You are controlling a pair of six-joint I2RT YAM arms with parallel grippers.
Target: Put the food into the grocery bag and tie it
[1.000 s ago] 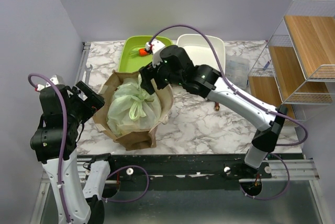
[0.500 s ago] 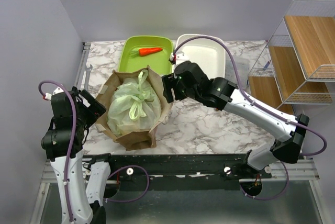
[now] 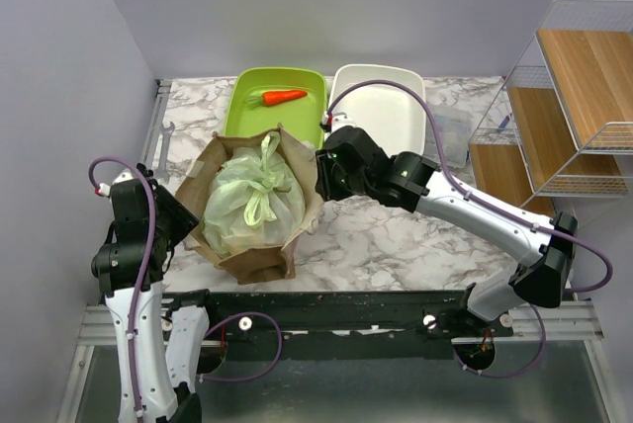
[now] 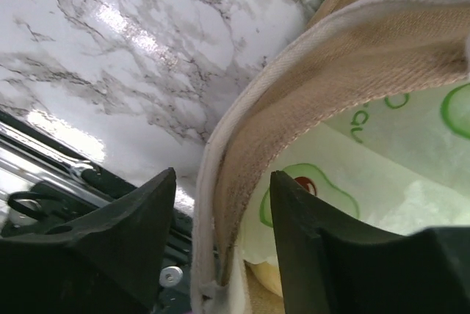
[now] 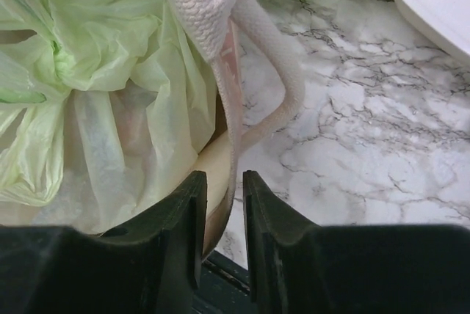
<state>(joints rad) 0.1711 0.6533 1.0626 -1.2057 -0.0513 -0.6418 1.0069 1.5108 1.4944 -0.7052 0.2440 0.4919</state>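
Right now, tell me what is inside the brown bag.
The green plastic bag, knotted on top, fills the brown bag. What the plastic holds, and anything beneath, is covered.

The marbled table [image 3: 396,235] is carrying a brown bag [image 3: 259,263] near its front, with a green tray [image 3: 247,117] and a white tray [image 3: 388,107] lying side by side behind.

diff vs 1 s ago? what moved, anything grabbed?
Right gripper pulled back from over the green tray to the right rim of the brown bag, jaws narrowing astride it; a firm pinch is unclear. Left gripper shifted toward the near edge, jaws narrowing but open around the left rim. Carrot now uncovered. Unchanged: tied grocery bag inside the brown bag, white tray.
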